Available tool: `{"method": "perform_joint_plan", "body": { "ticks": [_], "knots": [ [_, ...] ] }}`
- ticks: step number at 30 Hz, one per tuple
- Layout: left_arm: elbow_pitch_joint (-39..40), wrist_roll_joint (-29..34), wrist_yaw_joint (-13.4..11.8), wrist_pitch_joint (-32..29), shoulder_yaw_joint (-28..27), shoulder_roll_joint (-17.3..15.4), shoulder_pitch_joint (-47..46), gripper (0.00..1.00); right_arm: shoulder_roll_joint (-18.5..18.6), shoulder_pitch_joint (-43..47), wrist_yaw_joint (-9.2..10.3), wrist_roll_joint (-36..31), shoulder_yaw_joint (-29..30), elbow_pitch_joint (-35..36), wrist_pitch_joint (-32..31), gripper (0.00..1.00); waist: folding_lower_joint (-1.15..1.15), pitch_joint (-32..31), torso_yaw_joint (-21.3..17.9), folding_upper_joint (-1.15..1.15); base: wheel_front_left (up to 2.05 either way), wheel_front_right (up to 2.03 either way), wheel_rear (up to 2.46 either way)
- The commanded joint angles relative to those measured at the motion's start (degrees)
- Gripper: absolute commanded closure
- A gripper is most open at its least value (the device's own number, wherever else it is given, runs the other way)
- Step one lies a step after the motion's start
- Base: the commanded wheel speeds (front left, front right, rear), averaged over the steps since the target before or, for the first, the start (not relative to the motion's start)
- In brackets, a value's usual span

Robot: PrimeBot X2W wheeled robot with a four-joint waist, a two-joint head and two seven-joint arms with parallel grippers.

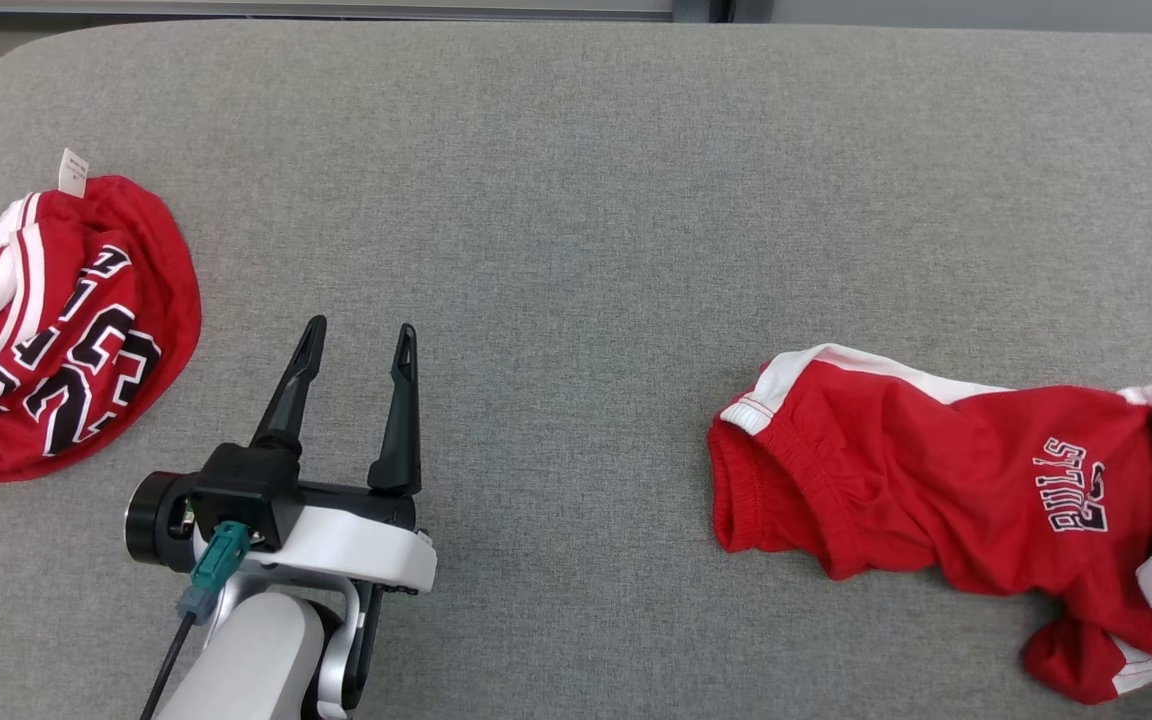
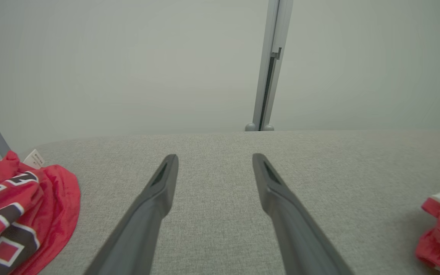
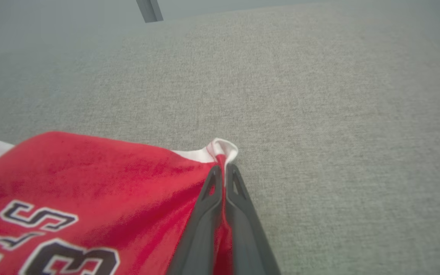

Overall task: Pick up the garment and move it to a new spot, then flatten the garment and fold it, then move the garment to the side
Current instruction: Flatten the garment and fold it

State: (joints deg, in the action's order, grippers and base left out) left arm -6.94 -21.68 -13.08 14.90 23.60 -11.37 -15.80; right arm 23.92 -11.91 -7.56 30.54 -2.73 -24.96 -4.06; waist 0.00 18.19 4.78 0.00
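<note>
- Right hand (image 3: 223, 170) was pinched shut on the white-trimmed corner (image 3: 224, 147) of the red shorts (image 1: 936, 470). Cloth ran up between both fingers, with the trim poking out just past the tips.
- Shorts lay crumpled on the grey counter (image 1: 576, 200), spreading away to that hand's left. The elastic waistband (image 1: 786, 440) was at the end farthest from it, well apart.
- Left hand (image 1: 358, 335) stood wide and held nothing, over bare counter. The shorts were well off to its right and a red jersey (image 1: 56, 320) lay near on its left.
- Handling, judged: light, limp knit with no stiffness. It would sag and trail from a single pinch. Not fragile. It could drag and bunch on the cloth-covered counter.
- Hold, judged: the corner pinch looked enough to lift and carry. For flattening, the left hand would likely need the waistband or the opposite hem corner, so the cloth could be pulled taut between two points.
</note>
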Motion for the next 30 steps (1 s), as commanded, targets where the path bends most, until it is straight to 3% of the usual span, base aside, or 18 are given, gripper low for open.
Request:
{"method": "perform_joint_plan", "body": {
  "ticks": [1, 11, 15, 27, 28, 29, 30],
  "knots": [
    [-0.19, 0.44, 0.31, 0.25, -0.39, 0.06, -1.04, 0.0, 1.39, -2.02, 0.14, -0.4, 0.51, 0.79, 1.34, 1.0, 0.0, 0.0, -0.04, 0.0, 0.0, 0.0, 0.0],
    [0.1, 1.13, 0.7, 0.32, -1.14, 0.63, -1.59, 0.0, 7.13, -12.31, 0.13, -2.39, 0.55, 7.28, 7.16, 1.0, 0.0, 0.95, -0.45, 0.0, 0.0, 0.0, 0.0],
    [0.35, 1.53, 0.96, 0.32, -1.25, 0.87, -2.01, 0.0, 7.14, -13.65, 0.14, -2.54, -0.2, 6.54, 8.3, 1.0, 0.0, 1.76, -0.67, 0.0, 0.0, 0.0, 0.0],
    [-0.78, 2.64, 2.62, 0.28, -0.61, 2.34, -3.77, 0.0, 4.9, -14.28, 0.13, 0.14, -6.64, -13.23, 10.81, 1.0, 0.0, 5.01, 0.47, 0.0, 0.0, 0.0, 0.0],
    [-0.88, 2.69, 2.75, 0.28, -0.63, 2.4, -3.81, 0.0, 4.69, -14.62, 0.13, 0.14, -7.03, -15.11, 11.42, 0.59, 0.0, 5.13, 0.47, 0.0, 0.0, 0.0, 0.0],
    [-1.01, 2.82, 2.88, 0.28, -0.66, 2.37, -3.79, 0.0, 4.65, -14.97, 0.15, -0.22, -7.21, -16.76, 12.42, 0.0, 0.0, 5.18, 0.45, 0.0, 0.0, 0.0, 0.0],
    [-1.13, 2.91, 2.88, 0.28, -0.69, 2.36, -3.8, 0.0, 4.35, -15.34, 0.15, -0.17, -7.2, -18.2, 13.43, 0.0, 0.0, 5.22, 0.43, 0.0, 0.0, 0.0, 0.0]
  ]
}}
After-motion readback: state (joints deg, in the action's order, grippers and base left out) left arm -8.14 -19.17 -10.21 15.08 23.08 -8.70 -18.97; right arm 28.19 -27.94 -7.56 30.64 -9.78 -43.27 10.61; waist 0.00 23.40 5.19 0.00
